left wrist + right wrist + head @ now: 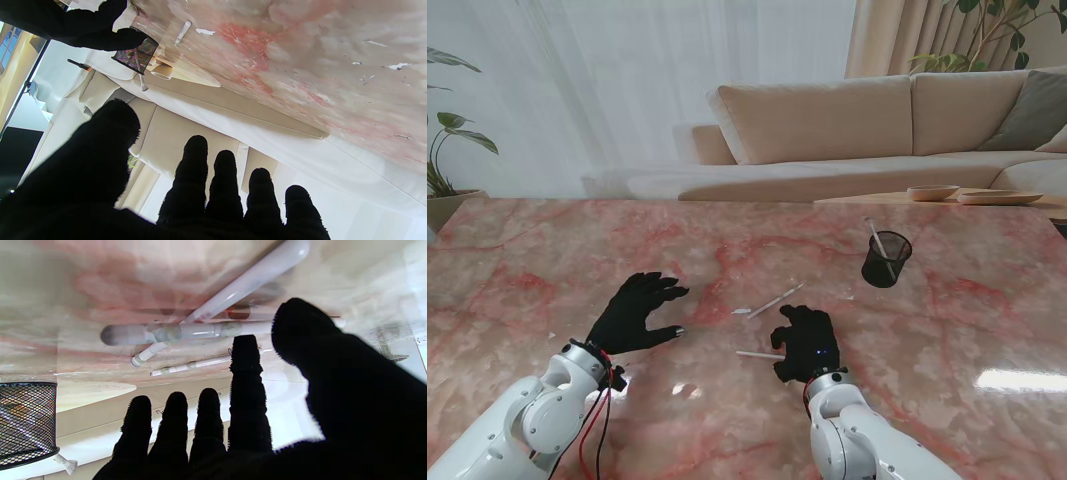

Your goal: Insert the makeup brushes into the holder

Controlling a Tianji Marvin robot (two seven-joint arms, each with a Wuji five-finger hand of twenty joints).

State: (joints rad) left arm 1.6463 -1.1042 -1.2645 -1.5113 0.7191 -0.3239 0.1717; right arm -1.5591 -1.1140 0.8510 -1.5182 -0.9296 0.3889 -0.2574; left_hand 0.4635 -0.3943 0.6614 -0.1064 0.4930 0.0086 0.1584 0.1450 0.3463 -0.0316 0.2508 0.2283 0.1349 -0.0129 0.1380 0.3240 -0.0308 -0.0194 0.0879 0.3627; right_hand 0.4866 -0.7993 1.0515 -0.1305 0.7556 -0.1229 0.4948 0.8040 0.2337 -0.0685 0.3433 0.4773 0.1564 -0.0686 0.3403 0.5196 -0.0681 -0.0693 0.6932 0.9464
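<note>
Fingers on your left hand point(637, 312) are spread apart and hold nothing; it rests far to the left of the holder point(886, 260). Next comes your right hand point(805, 343), nearer the holder but still on its left, fingers apart over a white brush point(758, 354) and not yet pinching it. Close your thumb and first finger on that handle, lift it flat, then tip it up. A second brush point(777, 299) lies ahead and to the left of that hand, off the way to the holder. One brush already stands inside the holder. The table point(517, 260) around it is wide and bare, with edges far off.
</note>
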